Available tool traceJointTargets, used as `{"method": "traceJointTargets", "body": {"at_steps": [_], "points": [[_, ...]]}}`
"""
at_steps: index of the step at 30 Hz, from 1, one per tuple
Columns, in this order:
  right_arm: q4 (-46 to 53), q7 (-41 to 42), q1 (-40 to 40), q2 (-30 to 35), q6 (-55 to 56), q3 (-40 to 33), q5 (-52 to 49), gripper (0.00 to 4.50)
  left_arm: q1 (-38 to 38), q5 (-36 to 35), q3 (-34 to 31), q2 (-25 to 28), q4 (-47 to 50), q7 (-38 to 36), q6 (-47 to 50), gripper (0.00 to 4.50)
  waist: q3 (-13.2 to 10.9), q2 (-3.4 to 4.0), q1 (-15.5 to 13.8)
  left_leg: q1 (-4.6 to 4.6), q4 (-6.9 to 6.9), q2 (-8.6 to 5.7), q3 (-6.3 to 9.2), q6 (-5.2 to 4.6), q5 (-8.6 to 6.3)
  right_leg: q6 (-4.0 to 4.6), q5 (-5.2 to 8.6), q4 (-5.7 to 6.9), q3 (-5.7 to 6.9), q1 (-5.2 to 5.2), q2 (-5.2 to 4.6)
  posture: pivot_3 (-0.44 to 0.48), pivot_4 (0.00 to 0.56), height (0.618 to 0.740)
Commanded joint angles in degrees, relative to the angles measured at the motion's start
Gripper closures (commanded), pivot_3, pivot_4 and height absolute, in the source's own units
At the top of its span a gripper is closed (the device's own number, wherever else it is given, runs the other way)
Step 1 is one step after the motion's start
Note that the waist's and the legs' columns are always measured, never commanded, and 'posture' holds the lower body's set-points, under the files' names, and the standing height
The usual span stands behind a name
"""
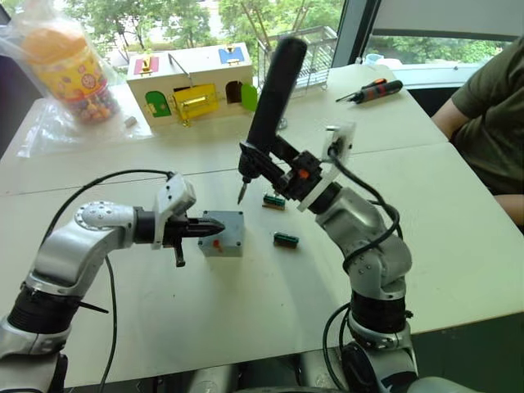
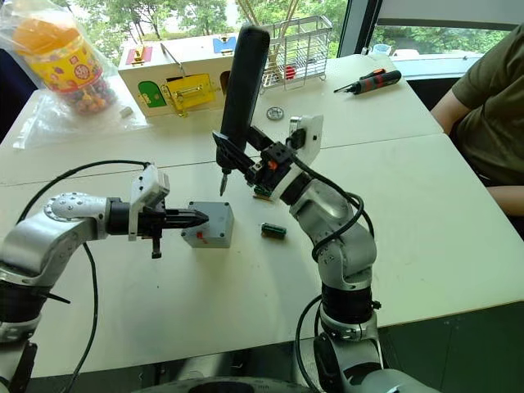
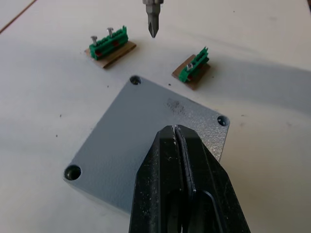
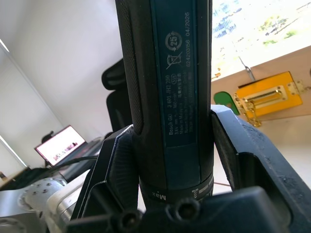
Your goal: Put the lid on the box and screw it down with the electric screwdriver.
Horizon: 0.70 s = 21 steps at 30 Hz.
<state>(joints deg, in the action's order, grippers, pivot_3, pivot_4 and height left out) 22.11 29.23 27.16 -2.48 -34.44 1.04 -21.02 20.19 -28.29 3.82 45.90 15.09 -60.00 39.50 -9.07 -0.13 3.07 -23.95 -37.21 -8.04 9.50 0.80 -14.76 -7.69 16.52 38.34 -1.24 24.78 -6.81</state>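
Silver arms, black cables, black end effector (image 1: 214, 231) fingers

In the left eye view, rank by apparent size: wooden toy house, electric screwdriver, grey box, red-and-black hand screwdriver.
1. Wooden toy house
2. Electric screwdriver, though nearer the camera
3. Grey box
4. Red-and-black hand screwdriver, farthest away, so unsure against the box

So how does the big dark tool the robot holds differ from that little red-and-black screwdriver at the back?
The thick blue-black cylindrical electric screwdriver is held nearly upright in the right tool, bit pointing down above the table; the small red-and-black hand screwdriver lies flat and untouched near the far edge. The electric one is far longer and thicker. Both end in a thin metal tip.
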Motion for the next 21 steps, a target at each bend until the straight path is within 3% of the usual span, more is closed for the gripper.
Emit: {"method": "traceJointTargets", "body": {"at_steps": [1, 21], "points": [[0.4, 0.3, 0.6, 0.6, 6.5, 3.2, 1.2, 2.57, -0.2, 1.6, 0.8, -0.4, 0.0, 0.6, -1.8, 4.5, 0.0, 0.0, 0.0, 0.0, 0.0, 0.0, 0.01, 0.0, 0.0, 0.0, 0.0, 0.0, 0.0, -0.01, 0.0, 0.0, 0.15, 0.74], [-6.3, -0.5, -3.0, 4.9, 16.0, 8.8, 5.3, 2.57, 0.5, 3.6, 1.6, -1.0, -3.2, 0.4, -4.1, 4.5, 0.0, 0.0, -0.5, 0.39, 0.04, 0.0, 0.0, 0.0, 0.0, 0.0, 0.0, -0.08, 0.0, -0.38, 0.0, 0.0, 0.15, 0.74]]}}
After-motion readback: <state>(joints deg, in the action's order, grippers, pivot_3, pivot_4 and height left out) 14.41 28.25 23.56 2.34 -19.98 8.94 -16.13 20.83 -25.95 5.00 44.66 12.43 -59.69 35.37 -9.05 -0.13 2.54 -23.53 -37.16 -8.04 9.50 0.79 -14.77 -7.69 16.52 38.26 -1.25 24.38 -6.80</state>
